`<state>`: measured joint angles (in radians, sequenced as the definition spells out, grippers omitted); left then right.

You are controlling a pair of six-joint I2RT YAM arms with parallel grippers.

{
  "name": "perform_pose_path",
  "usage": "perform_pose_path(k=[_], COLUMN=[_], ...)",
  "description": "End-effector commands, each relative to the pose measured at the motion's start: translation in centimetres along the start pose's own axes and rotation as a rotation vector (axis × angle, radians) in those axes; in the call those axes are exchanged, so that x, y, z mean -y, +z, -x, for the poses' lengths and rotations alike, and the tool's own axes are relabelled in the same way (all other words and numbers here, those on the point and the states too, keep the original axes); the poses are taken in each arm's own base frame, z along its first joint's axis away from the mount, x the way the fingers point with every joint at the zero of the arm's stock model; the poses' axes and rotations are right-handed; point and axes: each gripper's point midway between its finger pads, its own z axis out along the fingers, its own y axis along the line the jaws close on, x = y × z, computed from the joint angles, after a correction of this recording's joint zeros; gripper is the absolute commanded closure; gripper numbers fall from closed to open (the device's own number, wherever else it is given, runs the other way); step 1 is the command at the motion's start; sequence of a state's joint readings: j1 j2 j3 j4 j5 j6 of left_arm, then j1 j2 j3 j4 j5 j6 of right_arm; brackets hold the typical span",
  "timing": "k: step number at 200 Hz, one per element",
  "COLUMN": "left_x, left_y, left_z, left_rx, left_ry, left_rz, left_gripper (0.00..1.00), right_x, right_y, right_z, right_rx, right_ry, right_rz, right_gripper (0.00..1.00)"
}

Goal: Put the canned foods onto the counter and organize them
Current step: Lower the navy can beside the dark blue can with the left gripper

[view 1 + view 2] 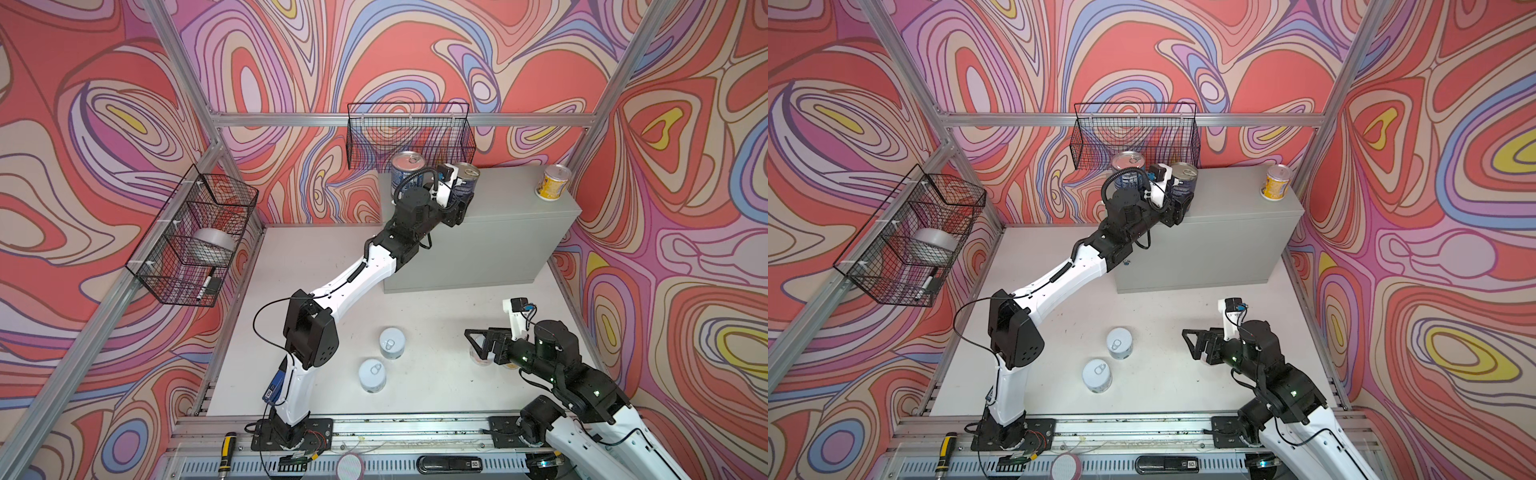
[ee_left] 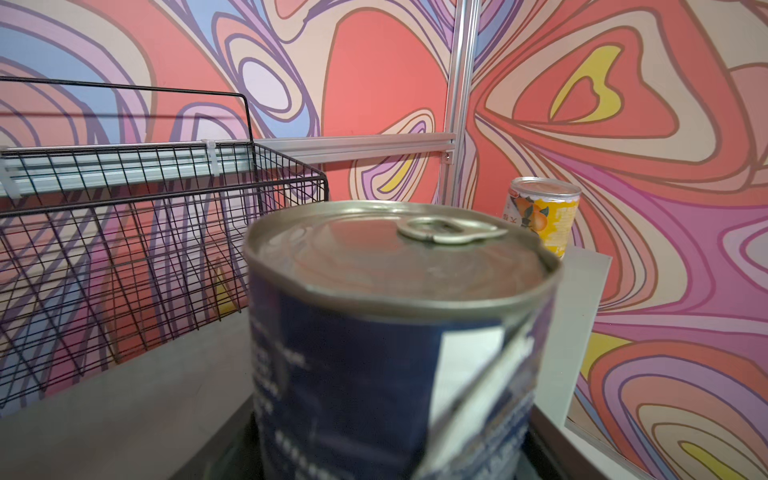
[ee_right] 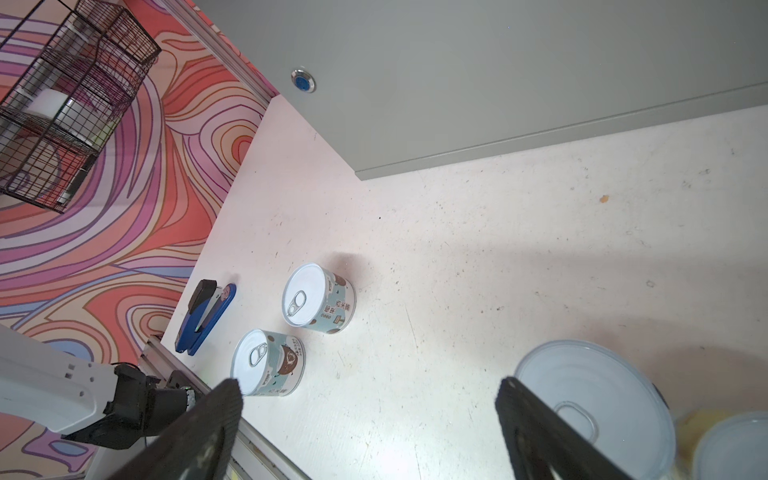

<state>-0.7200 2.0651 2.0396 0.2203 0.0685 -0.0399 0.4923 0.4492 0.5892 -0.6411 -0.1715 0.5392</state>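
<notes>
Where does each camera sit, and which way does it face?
Top views: high in front, looking down on both arms, table, counter.
Left wrist: at countertop height, facing the yellow can past the dark blue can in the left gripper, barely seen.
Right wrist: faces down at two white-teal cans; open right gripper fingers show.
Shared: yellow can, left wrist and top views.

Walls [image 1: 415, 50]: you have swirls of coral, pink, lilac, blue, cream and yellow, outlined dark. Counter [image 1: 519, 232]: plain light grey. Floor [image 1: 415, 291]: off-white, speckled. On the counter, the left tall can [image 1: 405, 166] and the middle tall can [image 2: 365, 374] are dark blue with white print and silver lids. The right can [image 1: 552, 187] is yellow with orange fruit. The near can [image 3: 270, 361] and the can behind it [image 3: 320, 301] are pale teal and white with brown. The back basket [image 1: 411, 137] and left basket [image 1: 183, 266] are black wire.
</notes>
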Motion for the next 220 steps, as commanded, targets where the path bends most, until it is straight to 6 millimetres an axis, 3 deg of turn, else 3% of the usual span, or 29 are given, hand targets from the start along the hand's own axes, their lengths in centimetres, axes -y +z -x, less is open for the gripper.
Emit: perform_pose_path(k=[1,157,220], left_x=[-0.2,-1.3,-2.1], left_y=[-1.2,0.9,2.3], left_z=[7.6,4.2,1.6], left_rx=[0.22,0.183,0.134], left_ry=[0.038,0.027,-0.037], left_rz=[0.03,0.08,0.08], left_gripper=[0.61,0.6,0.6], right_x=[0.5,0.5,0.5], right_y=[0.5,1.2,1.2], right_z=[-0.1,-0.1,-0.1], right_rx=[0.002,-0.019,-0.021], right_ry=[-0.007,-0.016,-0.017], right_rz=[-0.018,-0.022,-0.023], right_gripper=[0.02,0.02,0.01])
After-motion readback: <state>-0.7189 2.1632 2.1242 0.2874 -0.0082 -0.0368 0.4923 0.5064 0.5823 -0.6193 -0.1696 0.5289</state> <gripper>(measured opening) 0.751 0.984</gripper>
